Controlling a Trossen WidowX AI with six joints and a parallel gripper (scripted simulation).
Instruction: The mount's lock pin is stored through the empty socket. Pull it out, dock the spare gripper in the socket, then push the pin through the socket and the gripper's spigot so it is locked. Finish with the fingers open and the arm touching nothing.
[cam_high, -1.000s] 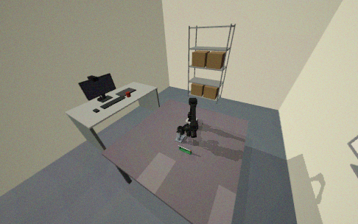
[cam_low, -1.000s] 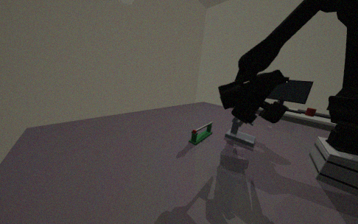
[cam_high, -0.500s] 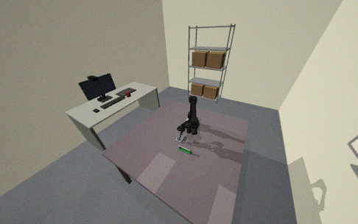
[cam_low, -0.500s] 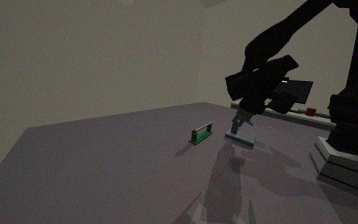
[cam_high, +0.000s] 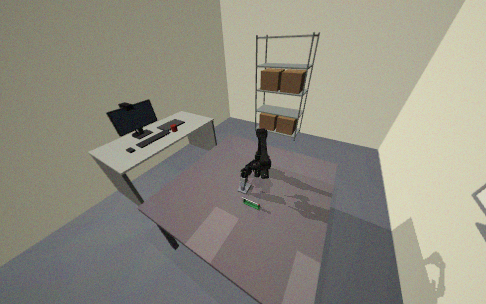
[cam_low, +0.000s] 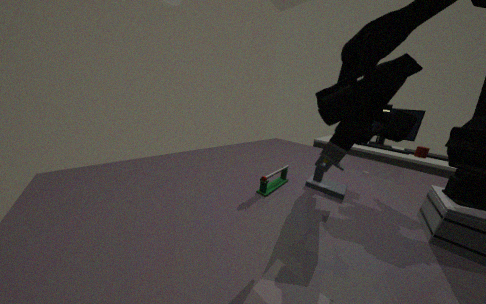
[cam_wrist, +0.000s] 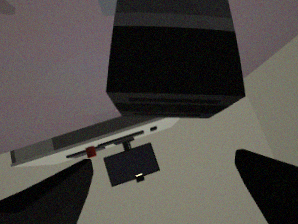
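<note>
The mount (cam_high: 244, 189) (cam_low: 326, 189) is a grey foot with a short post and a tilted socket (cam_low: 326, 154). A bit of yellow shows at the socket. The spare gripper (cam_low: 347, 135) (cam_wrist: 175, 60), a dark block, appears seated in the socket and slants up from it. The lock pin (cam_low: 275, 173), a pale rod with a red head, lies across a green rack (cam_high: 252, 205) (cam_low: 276, 186), out of the socket. My gripper (cam_wrist: 164, 162) is open and empty; the spare gripper's body shows above the gap in the wrist view. Whether they touch is hidden.
The arm's base (cam_low: 462, 220) stands right of the mount in the exterior view. A white desk (cam_high: 112, 149) with a monitor (cam_high: 135, 117) (cam_wrist: 132, 165) and a red mug (cam_high: 174, 128) (cam_low: 422, 151) (cam_wrist: 91, 151) stands beyond the table. A shelf rack (cam_high: 284, 65) holds boxes.
</note>
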